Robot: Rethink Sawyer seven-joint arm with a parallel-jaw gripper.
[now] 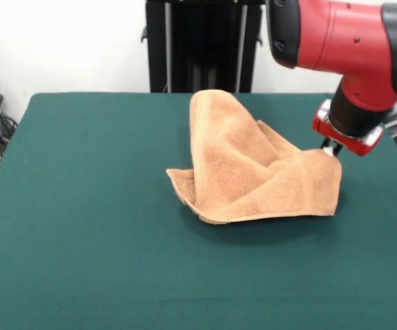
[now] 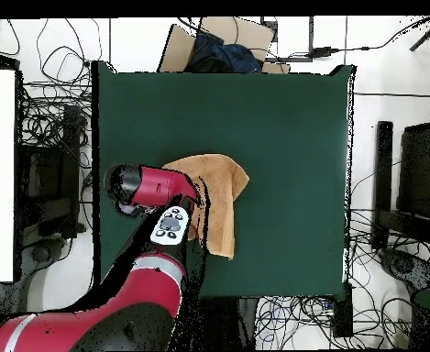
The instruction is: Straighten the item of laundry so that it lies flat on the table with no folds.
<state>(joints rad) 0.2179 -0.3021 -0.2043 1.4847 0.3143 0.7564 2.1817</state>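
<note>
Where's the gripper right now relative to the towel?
In the front view the gripper is down at the towel's upper right corner, right of table centre. Overhead, the arm covers the towel's left edge.

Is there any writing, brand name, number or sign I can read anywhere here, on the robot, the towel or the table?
None can be read.
Red and black robot arm: no legible lettering; the pale panel with dark buttons on it shows no readable marks.
Peach-orange terry-cloth towel: no print; no tag in sight.
Dark green felt-covered table: plain.
Brown cardboard box beyond the table: no readable marking.
</note>
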